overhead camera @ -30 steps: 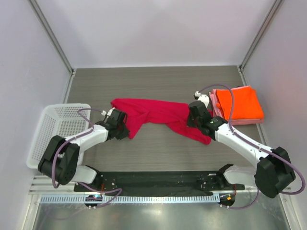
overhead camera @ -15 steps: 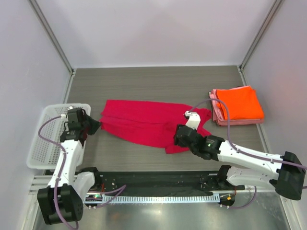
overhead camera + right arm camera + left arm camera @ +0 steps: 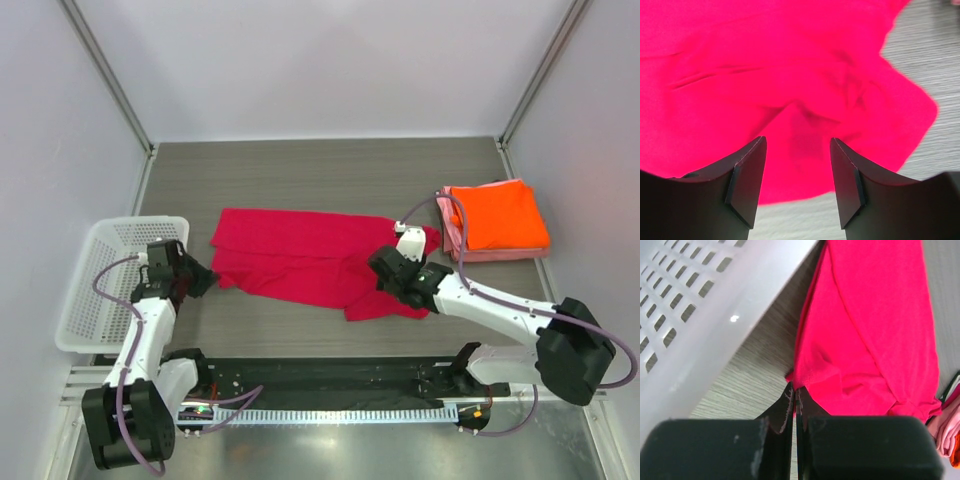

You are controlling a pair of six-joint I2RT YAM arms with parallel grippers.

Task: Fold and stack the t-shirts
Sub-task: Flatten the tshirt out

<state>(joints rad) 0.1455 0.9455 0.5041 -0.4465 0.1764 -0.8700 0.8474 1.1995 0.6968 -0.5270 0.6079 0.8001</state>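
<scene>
The crimson t-shirt [image 3: 300, 262] lies spread across the middle of the table, its right end rumpled. My left gripper [image 3: 200, 281] is at the shirt's left edge, beside the basket. In the left wrist view it [image 3: 795, 389] is shut, with a corner of the crimson t-shirt [image 3: 865, 340] pinched at its tips. My right gripper [image 3: 386, 268] hovers over the shirt's near right part. The right wrist view shows this gripper [image 3: 797, 142] open, with nothing between the fingers and crimson cloth [image 3: 790, 75] below. An orange t-shirt [image 3: 497, 215] lies folded on a folded pale pink t-shirt [image 3: 451, 236] at the right.
A white mesh basket [image 3: 100, 280] stands at the left table edge, right next to my left gripper, and its wall [image 3: 700, 315] fills the left of the left wrist view. The enclosure walls ring the table. The arm bases sit on the near rail.
My left gripper pulled the crimson shirt leftward toward the basket, spreading it out. My right gripper opened and let go of the shirt's right part, and now hovers over it.
</scene>
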